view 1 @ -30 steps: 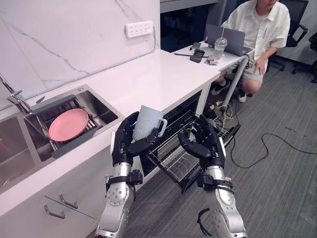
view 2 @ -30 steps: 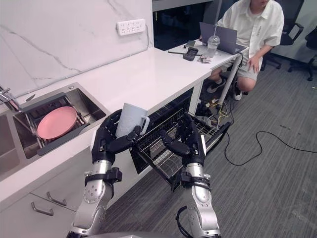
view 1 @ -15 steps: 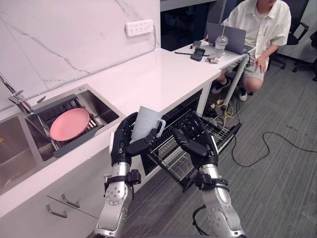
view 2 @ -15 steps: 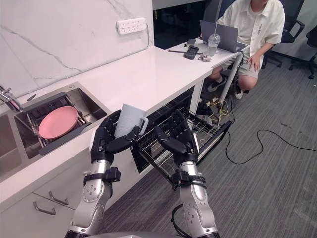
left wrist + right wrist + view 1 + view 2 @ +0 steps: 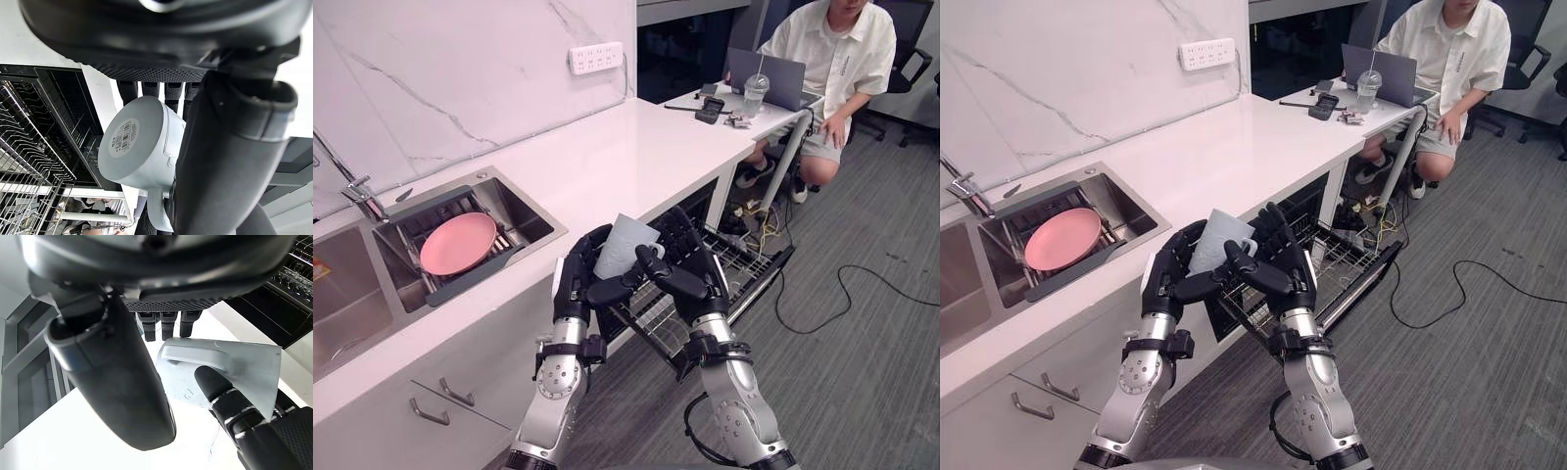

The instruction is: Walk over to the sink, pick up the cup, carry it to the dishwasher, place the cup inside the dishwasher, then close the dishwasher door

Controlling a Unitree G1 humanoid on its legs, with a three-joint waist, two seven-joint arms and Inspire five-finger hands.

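Left eye view: my left robot hand (image 5: 579, 286) is clenched round a pale grey-blue handled cup (image 5: 625, 247), holding it in the air above the pulled-out black wire dishwasher rack (image 5: 749, 262). A second ago the right robot hand (image 5: 693, 274) hung apart, spread over the rack. Now it has come across and lays straight fingers against the cup's far side, gripping nothing. I judge this a steadying touch or a hand-over before the cup goes down into the rack. Right eye view: a long white bench (image 5: 1234, 147) runs under a white marble wall (image 5: 1058, 69). A steel sink (image 5: 1136, 217) holds a round pink plate (image 5: 1062, 238). The floor is grey carpet (image 5: 1489, 372), and a person (image 5: 1454, 49) sits at a grey laptop (image 5: 1386, 76) at the bench's far end. Left wrist view: the cup's base faces the camera, with fingers behind it and the thumb across. Right wrist view: fingertips touch the cup, and the left thumb presses just beside its handle.
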